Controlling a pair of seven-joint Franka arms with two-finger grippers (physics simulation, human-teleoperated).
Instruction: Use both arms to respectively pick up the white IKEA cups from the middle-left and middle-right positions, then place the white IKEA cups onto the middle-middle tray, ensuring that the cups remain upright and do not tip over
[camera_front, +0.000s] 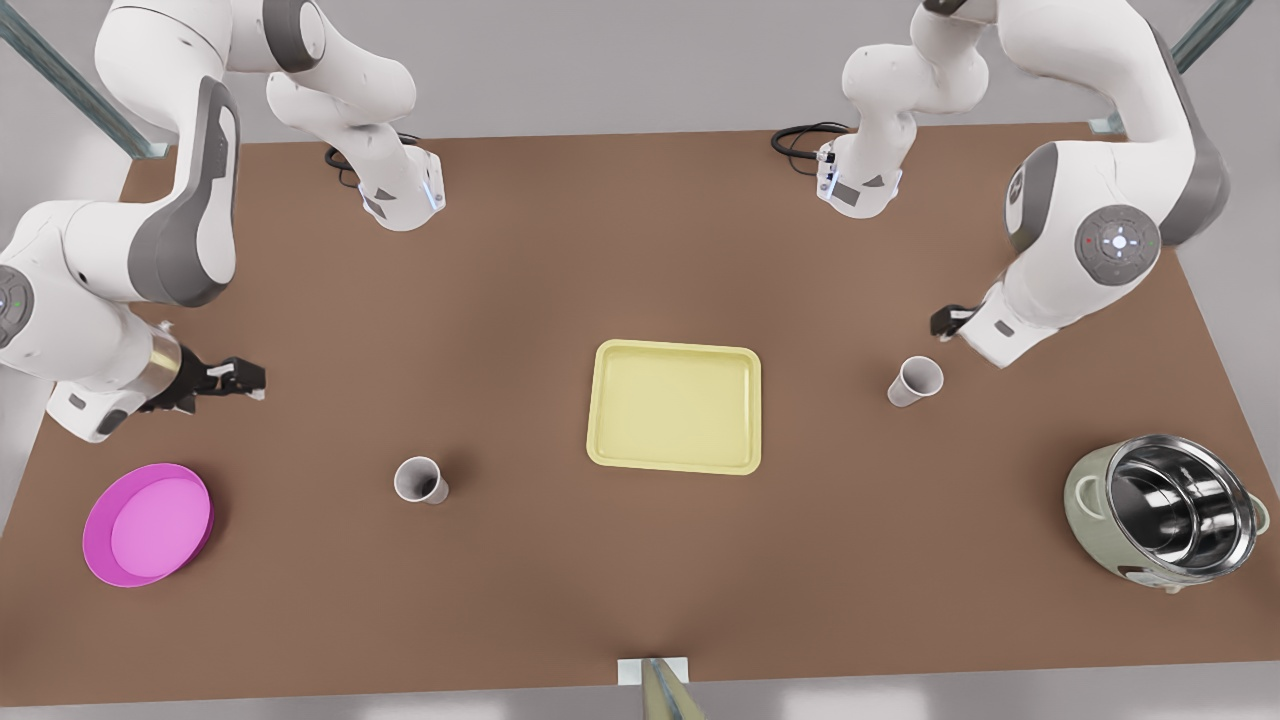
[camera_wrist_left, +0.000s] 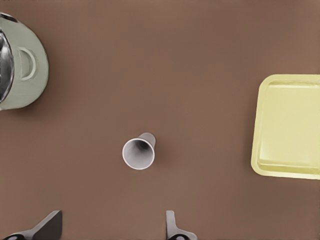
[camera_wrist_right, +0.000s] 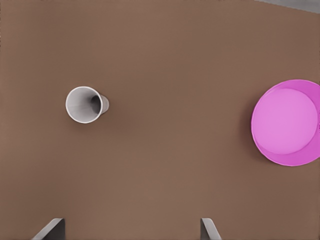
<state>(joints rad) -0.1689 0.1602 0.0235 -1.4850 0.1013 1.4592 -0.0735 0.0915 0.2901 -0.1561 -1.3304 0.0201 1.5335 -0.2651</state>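
Overhead, the front view shows a brown table (camera_front: 640, 250) with a pale yellow tray (camera_front: 675, 405) at its centre, nothing on it. Two white cups stand upright on the table: one lower left of the tray (camera_front: 420, 480), one to its upper right (camera_front: 915, 381).

Matching the wrist views settles which arm is which. From the left wrist view, the cup (camera_wrist_left: 138, 152) sits between the sage-green cooker (camera_wrist_left: 27, 65) and the tray (camera_wrist_left: 290, 125), so the left gripper (camera_front: 950, 320) is the one at the front view's right, just above the right-hand cup. Its fingers (camera_wrist_left: 172, 227) are spread wide and hold nothing.

From the right wrist view, the other cup (camera_wrist_right: 85, 104) lies well apart from the magenta bowl (camera_wrist_right: 287, 122), so the right gripper (camera_front: 235, 380) is at the front view's left, above the bowl (camera_front: 148, 523) and well apart from its cup. Its fingertips (camera_wrist_right: 52, 229) are also spread wide and empty.

By my reading, the approach is in hand; neither cup is grasped yet. Next, each gripper needs to descend with its jaws on either side of its cup's tapered wall, close gently, and lift straight so the cup stays upright.
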